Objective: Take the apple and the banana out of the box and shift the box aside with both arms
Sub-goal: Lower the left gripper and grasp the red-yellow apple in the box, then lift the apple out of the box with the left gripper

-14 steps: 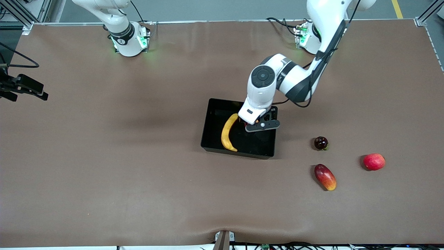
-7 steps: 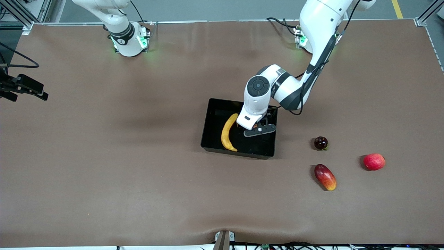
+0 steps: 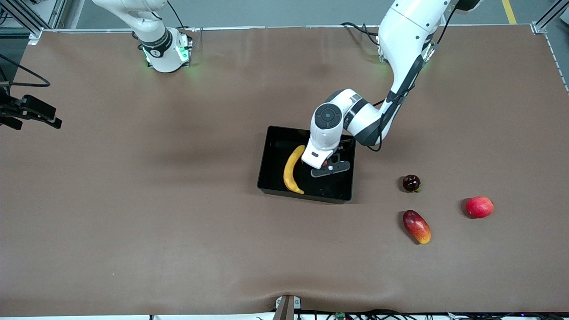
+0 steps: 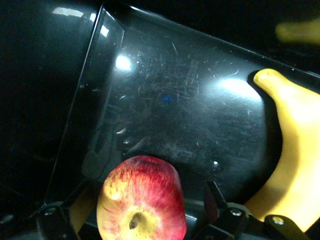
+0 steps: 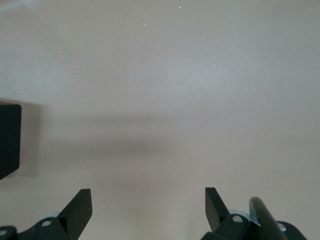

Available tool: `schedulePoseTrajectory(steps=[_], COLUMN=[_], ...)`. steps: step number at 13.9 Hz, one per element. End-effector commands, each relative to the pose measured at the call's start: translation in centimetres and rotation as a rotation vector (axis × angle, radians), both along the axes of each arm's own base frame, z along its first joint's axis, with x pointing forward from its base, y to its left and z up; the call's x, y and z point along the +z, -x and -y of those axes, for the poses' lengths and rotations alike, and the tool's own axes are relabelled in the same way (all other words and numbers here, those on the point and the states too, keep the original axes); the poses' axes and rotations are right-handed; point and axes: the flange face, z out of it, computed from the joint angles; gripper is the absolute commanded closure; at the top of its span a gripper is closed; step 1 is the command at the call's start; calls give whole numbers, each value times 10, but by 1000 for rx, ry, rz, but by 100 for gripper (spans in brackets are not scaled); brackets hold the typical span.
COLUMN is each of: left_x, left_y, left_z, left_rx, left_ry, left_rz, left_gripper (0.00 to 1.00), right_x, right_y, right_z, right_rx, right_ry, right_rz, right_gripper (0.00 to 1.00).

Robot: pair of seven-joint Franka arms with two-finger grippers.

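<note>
Left gripper (image 3: pixel 326 165) is down inside the black tray (image 3: pixel 272 146), jaws still open around the small red-yellow apple (image 4: pixel 141 198) — left wrist view shows the apple between the two fingers (image 4: pixel 216 199), on the tray floor.

Banana (image 3: pixel 292 170) lies in the tray too, on the side toward the right arm's end of the table, just beside the gripper and apple. Its curve runs along the tray's shorter side, one tip near the tray wall closest to the front camera.

Other fruits sit on the table outside the tray, all toward the left arm's end of it:
- small dark maroon fruit (image 3: pixel 411 182) — closest of the three to the tray
- mango (image 3: pixel 416 226) — nearer the front camera than the tray, lying at a slant
- round red fruit (image 3: pixel 479 206) — farthest from the tray, well apart from it

Right arm waits, its base well apart from the tray. Right gripper (image 5: pixel 148 207) hangs over bare table with jaws spread wide, holding nothing; a corner of the tray (image 5: pixel 9 137) shows at the edge of its wrist view.
</note>
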Motion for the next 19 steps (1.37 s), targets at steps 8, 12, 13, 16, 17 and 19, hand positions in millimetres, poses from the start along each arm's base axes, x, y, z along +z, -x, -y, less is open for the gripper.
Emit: schedulePoseTrajectory(steps=[8,12,13,16,17,19], left_x=[97,181,192,204,208,204], left_y=[-8,-32,-38,-59,-66,-79], left_z=[9,-39,-56,-113,-138,-174], left_rx=[40,-7,-20,-87,-105,-136], left_ry=[3,-30,-41,-87,-100,-107], left_rz=[93,117,107,53,34,7], left_gripper=[100,100,100,100,100,100], right_x=[4,4,4,4,4,4], right_y=[6,6,6,6,6,6], right_z=[3,3,3,3,3,3], right_rx=[-3,-1,-1,-1,-1,-1], right_ry=[-16,-16,-16,-16,-16,-16], right_rz=[3,3,3,3,3,3], right_gripper=[0,0,0,0,0,0])
